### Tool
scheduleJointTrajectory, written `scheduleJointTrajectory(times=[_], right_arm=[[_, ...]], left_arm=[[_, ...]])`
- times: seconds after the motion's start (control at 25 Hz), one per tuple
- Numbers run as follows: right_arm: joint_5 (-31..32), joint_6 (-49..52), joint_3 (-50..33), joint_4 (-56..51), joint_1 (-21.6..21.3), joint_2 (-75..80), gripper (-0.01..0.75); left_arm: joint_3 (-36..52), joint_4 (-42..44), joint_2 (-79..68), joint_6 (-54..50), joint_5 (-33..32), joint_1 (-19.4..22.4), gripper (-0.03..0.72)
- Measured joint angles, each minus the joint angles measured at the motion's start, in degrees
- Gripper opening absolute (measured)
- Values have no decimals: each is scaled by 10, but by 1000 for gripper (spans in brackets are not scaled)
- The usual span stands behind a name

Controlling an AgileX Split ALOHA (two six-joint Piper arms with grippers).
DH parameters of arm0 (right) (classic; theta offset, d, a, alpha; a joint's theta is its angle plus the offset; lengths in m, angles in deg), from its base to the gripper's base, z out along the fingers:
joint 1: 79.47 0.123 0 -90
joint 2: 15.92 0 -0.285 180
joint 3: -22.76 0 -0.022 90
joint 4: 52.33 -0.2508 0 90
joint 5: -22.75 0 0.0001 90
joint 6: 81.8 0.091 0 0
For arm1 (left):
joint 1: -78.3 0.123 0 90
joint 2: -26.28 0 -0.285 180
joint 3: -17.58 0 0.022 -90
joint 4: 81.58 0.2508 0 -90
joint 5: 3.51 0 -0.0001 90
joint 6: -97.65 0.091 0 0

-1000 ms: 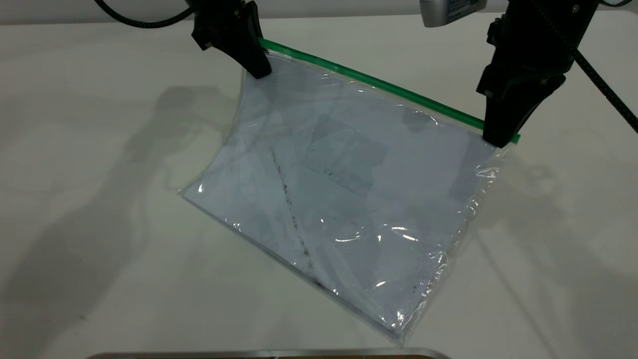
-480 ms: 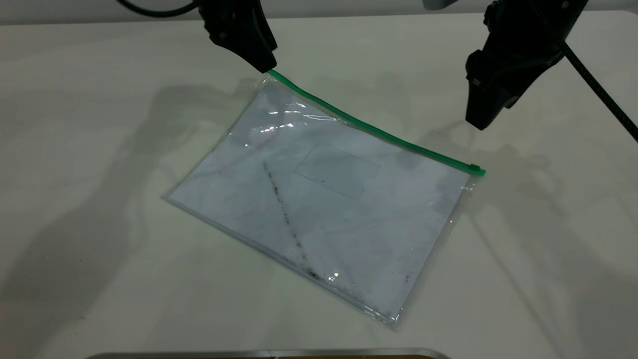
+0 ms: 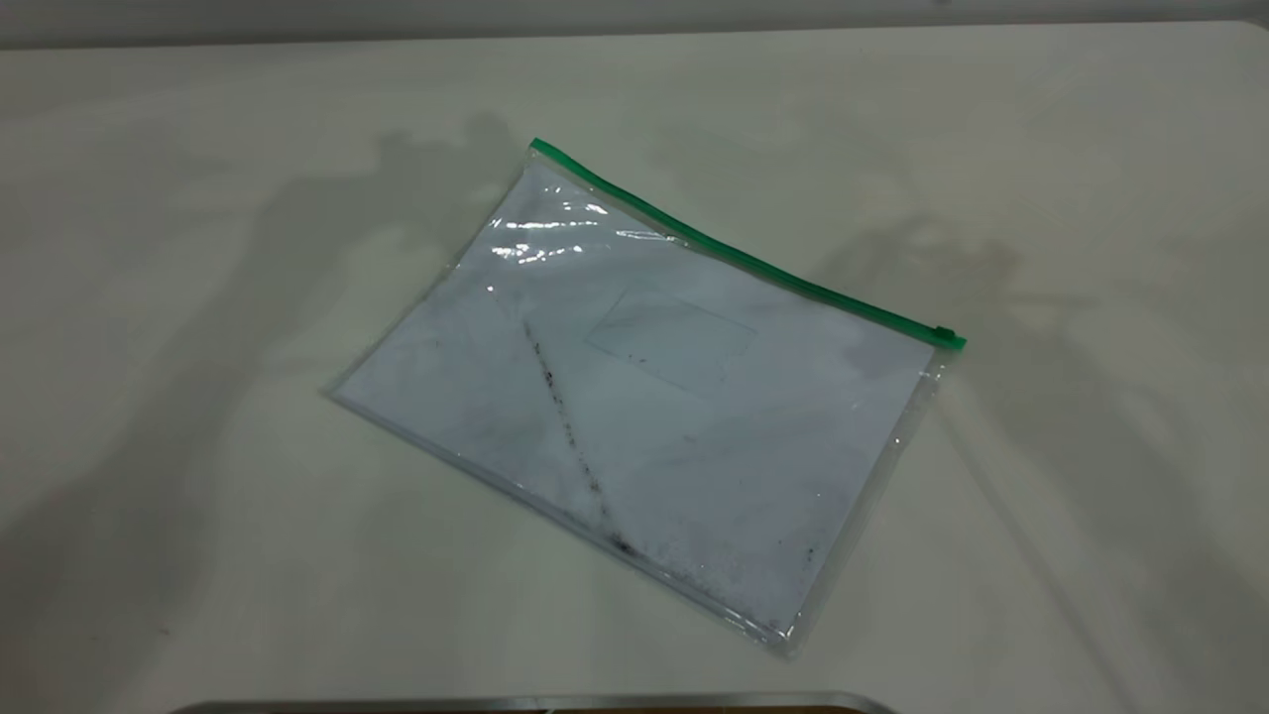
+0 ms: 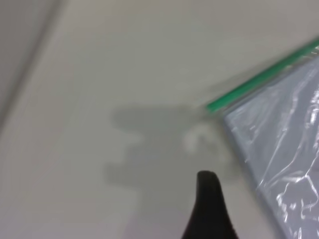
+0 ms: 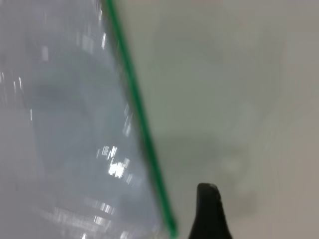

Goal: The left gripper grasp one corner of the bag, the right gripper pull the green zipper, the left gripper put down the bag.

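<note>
A big flat clear plastic bag (image 3: 644, 397) lies flat on the pale white table (image 3: 198, 297). Nothing is holding it. A sheet of white paper (image 3: 793, 476) is inside the bag. A small see-through card pocket (image 3: 672, 342) sits on the bag's front, and a dark dirty streak (image 3: 565, 416) runs slanted across it.

A thin bright green zipper strip (image 3: 734, 253) runs along the bag's far long edge. The little green slider tab (image 3: 947, 335) is at the end of the strip nearer the right arm's side.

The outside camera does not see either arm, only soft grey shadows on the table on both sides of the bag.

The left wrist camera shows the pointed black tip of the left gripper (image 4: 207, 199) over bare table. The bag's corner and the end of the green strip are near this tip but not touching it. This gripper is open.

The right wrist camera shows the black tip of the right gripper (image 5: 208, 209) over bare table too. The green strip passes just beside this tip, with the bag on the strip's other side. The tip is not touching either one. This gripper is open
</note>
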Motion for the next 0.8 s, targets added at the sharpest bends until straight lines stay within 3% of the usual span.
scheduleJointTrajectory(times=[0.2,0.48,0.8], right_arm=[[31,21,0,1,0,-146,584],[135,71,-3,4,0,-340,584],[284,145,-4,53,0,-532,585]], left_arm=[[0,102,105,-148,-40,0,595],[0,202,233,-305,-64,0,590],[7,218,337,-423,-64,0,590]])
